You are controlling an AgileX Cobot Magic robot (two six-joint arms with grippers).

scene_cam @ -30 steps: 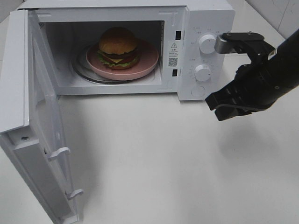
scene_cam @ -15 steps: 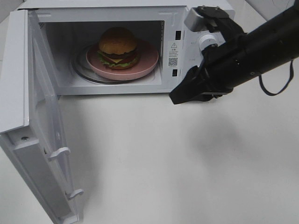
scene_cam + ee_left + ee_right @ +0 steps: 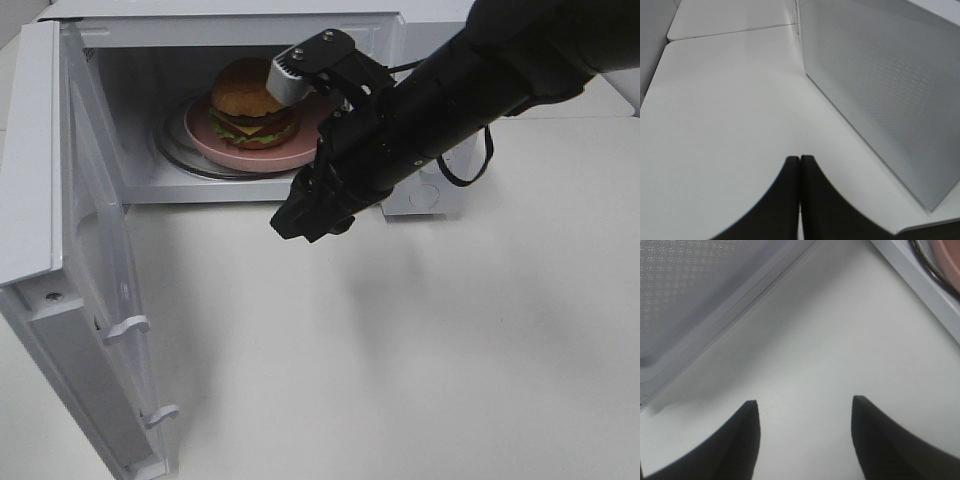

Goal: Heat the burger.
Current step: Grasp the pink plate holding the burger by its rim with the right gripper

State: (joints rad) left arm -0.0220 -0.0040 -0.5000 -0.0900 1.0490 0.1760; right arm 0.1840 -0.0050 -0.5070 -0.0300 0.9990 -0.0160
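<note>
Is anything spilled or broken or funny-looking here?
Nothing stands out. The burger sits upright on its pink plate inside the microwave, whose door stands wide open. Nothing is spilled.

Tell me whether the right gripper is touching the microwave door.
Apart. The exterior high view shows a stretch of table between the open right gripper and the microwave door.

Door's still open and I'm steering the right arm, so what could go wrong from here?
1. The right gripper, open and empty, hangs before the microwave with its arm across the opening; swinging the door shut now could trap the arm.
2. The door's latch hooks stick out and could snag a finger during a push.
3. The arm looks close to the burger on its plate; a careless move might knock it.
</note>
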